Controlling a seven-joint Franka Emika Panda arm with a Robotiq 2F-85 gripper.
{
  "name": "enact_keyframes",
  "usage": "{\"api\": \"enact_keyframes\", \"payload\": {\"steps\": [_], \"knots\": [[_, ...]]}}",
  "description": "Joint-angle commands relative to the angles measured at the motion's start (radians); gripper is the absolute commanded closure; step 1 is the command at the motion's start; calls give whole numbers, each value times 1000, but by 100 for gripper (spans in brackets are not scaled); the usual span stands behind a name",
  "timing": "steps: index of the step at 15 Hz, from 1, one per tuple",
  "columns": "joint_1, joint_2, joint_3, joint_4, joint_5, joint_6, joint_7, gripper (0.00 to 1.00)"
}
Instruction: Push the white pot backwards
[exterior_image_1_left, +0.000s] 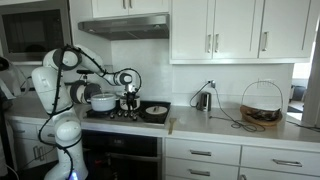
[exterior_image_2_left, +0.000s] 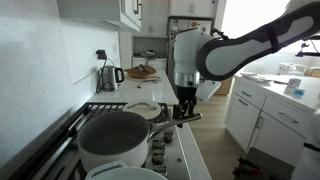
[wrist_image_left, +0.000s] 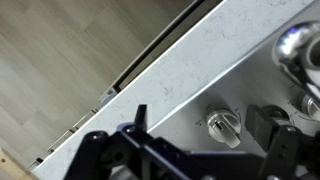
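One white pot (exterior_image_2_left: 125, 173) shows only as a white rim at the bottom edge of an exterior view, on the stove end nearest that camera. In the exterior view with the robot body my arm hides it. My gripper (exterior_image_2_left: 185, 112) points down over the stove's front edge, well apart from the pot; it also shows in an exterior view (exterior_image_1_left: 130, 103). In the wrist view the gripper (wrist_image_left: 205, 128) is open and empty, with a silver stove knob (wrist_image_left: 225, 125) between its dark fingers.
A white saucepan with a long handle stands mid-stove. A flat round lid (exterior_image_2_left: 143, 110) (exterior_image_1_left: 155, 111) lies beyond it. A kettle (exterior_image_1_left: 203, 100) and a wire basket (exterior_image_1_left: 262, 105) stand on the counter. The wooden floor (wrist_image_left: 70, 60) lies past the stove front.
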Motion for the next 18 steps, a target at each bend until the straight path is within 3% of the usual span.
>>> {"api": "enact_keyframes", "payload": {"steps": [1, 9, 18], "knots": [[15, -11, -12, 47, -48, -8, 17, 0], [21, -64, -7, 167, -138, -17, -6, 0], [110, -63, -22, 269, -43, -109, -318, 0]]}}
